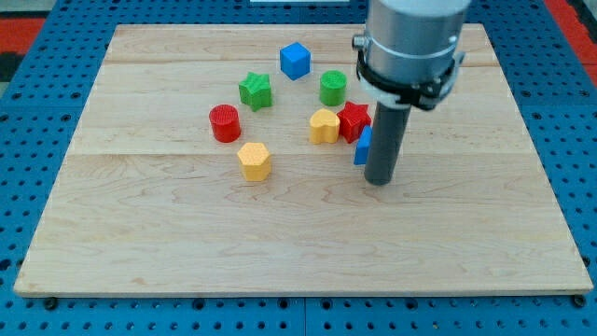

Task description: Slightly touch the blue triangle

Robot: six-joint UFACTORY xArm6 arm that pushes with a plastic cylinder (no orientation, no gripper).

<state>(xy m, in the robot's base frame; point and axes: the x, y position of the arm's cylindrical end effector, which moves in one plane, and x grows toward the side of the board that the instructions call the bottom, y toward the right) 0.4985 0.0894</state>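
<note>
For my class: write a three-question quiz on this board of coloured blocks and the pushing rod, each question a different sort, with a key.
1. True or false: my tip is right beside the blue triangle.
2. Which block lies nearest the view's top? A. blue cube B. red cylinder C. yellow hexagon
3. Fill in: the yellow heart touches the red ____.

Key
1. True; the rod hides part of the triangle.
2. A
3. star

Pale wooden board [187, 215], grain visible; smooth matt-plastic blocks [254, 160].
</note>
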